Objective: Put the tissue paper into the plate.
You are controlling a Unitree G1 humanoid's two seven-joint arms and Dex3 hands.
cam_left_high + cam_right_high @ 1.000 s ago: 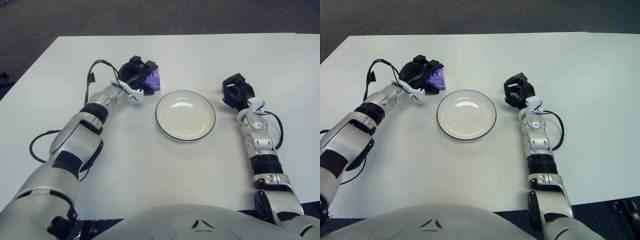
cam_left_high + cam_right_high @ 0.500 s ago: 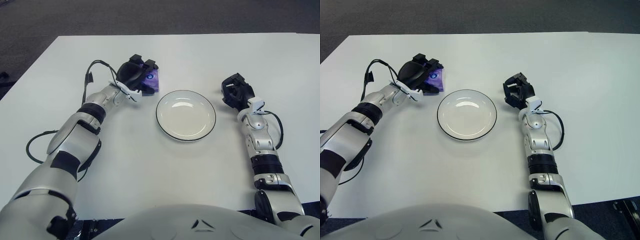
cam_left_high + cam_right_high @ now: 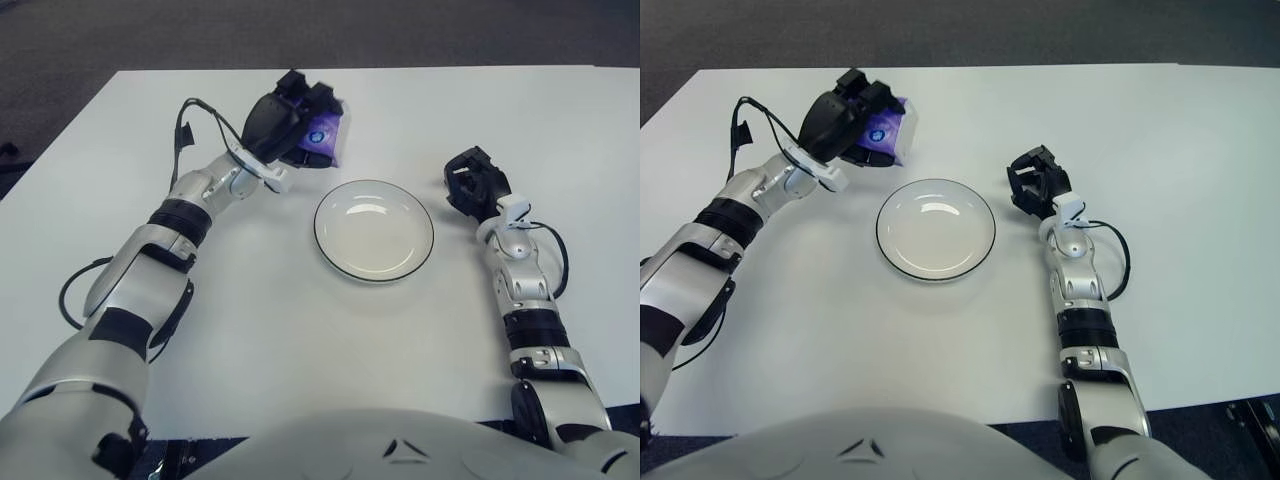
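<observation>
Plate [image 3: 374, 231] bare, left hand [image 3: 285, 122] fingers grasping purple tissue pack [image 3: 322, 138] beside it, right hand [image 3: 474, 186] fingers clenched, parked.

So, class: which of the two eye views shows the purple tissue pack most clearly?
The right eye view: the tissue pack in the left hand shows its purple face and blue mark, beyond the plate. The left eye view shows the same pack, slightly more covered by the fingers. The right hand rests beside the plate.

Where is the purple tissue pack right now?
The tissue pack is in the left hand, on the left side of the table, just beyond the plate's left rim.
</observation>
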